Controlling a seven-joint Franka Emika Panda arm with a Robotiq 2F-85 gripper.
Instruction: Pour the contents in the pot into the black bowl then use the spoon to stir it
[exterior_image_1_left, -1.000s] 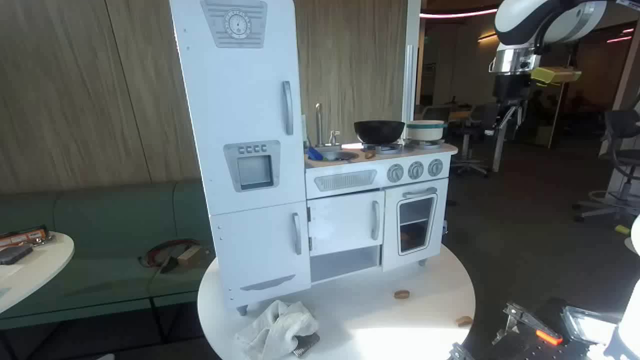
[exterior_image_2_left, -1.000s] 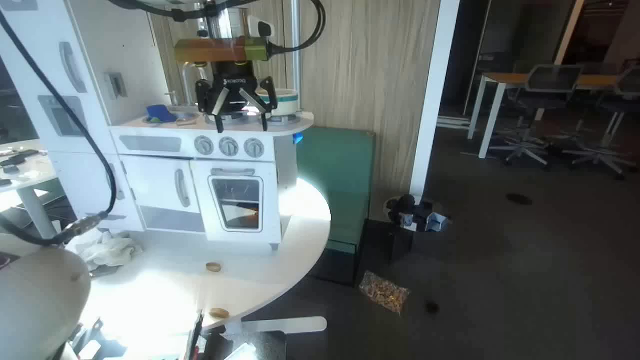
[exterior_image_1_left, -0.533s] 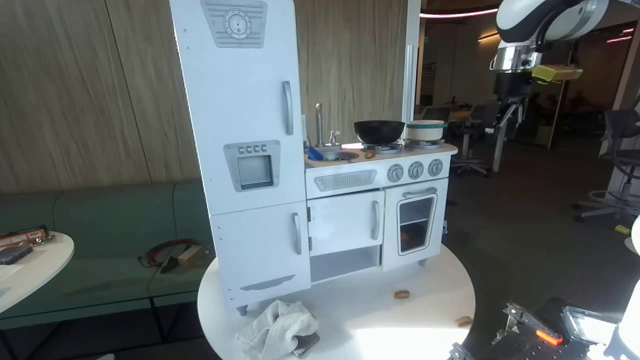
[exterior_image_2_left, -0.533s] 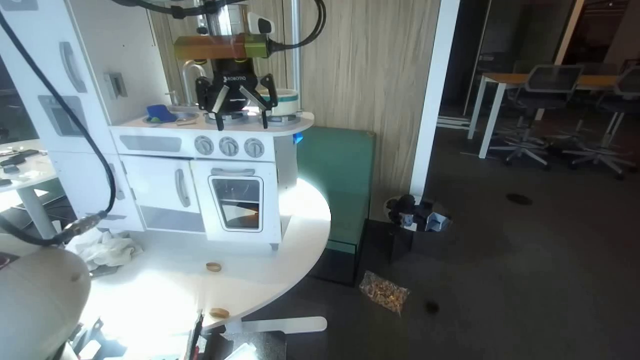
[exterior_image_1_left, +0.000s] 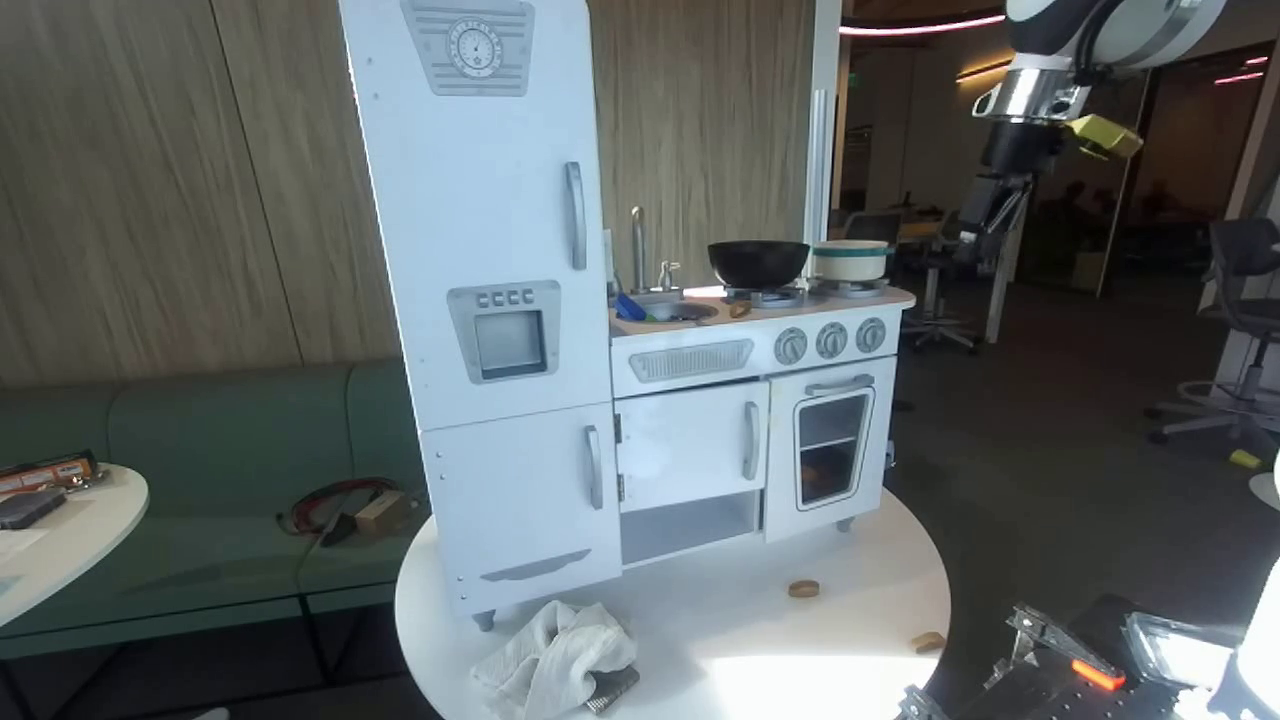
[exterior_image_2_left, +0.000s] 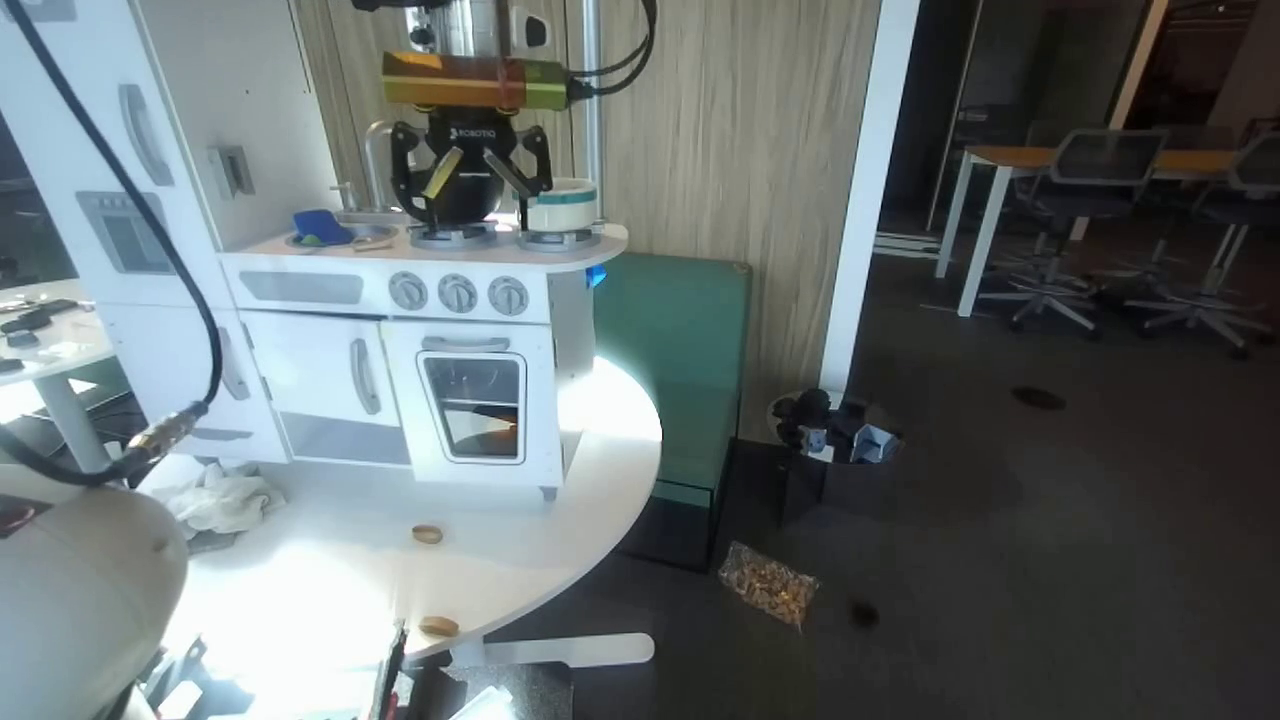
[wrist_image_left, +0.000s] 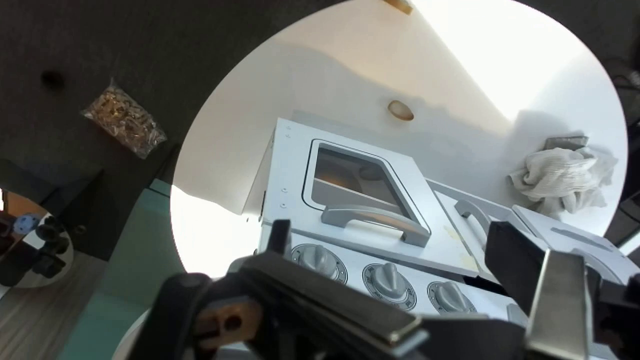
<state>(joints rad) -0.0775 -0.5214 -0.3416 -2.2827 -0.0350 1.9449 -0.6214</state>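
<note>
The black bowl (exterior_image_1_left: 758, 265) stands upright on the left burner of the toy stove. It also shows partly behind my fingers in an exterior view (exterior_image_2_left: 470, 205). The whitish pot (exterior_image_1_left: 850, 262) with a teal rim band sits on the right burner, also seen in an exterior view (exterior_image_2_left: 563, 212). Its contents are hidden. My gripper (exterior_image_2_left: 478, 218) is open and empty, in the air in front of the stove. It is tilted, fingers pointing down toward the stove (exterior_image_1_left: 975, 235). In the wrist view its fingers (wrist_image_left: 393, 240) stand wide apart. I cannot make out a spoon.
A blue item (exterior_image_1_left: 630, 308) with something green lies in the sink (exterior_image_1_left: 690, 312). A small tan piece (exterior_image_1_left: 740, 310) lies on the counter edge. The tall toy fridge (exterior_image_1_left: 500, 250) stands left. A cloth (exterior_image_1_left: 560, 655) and tan pieces (exterior_image_1_left: 804, 589) lie on the round table (exterior_image_1_left: 720, 640).
My hand has tilted, and its fingertips have swung toward the stove and up slightly. The fingers stay open. The bowl and pot have not moved.
</note>
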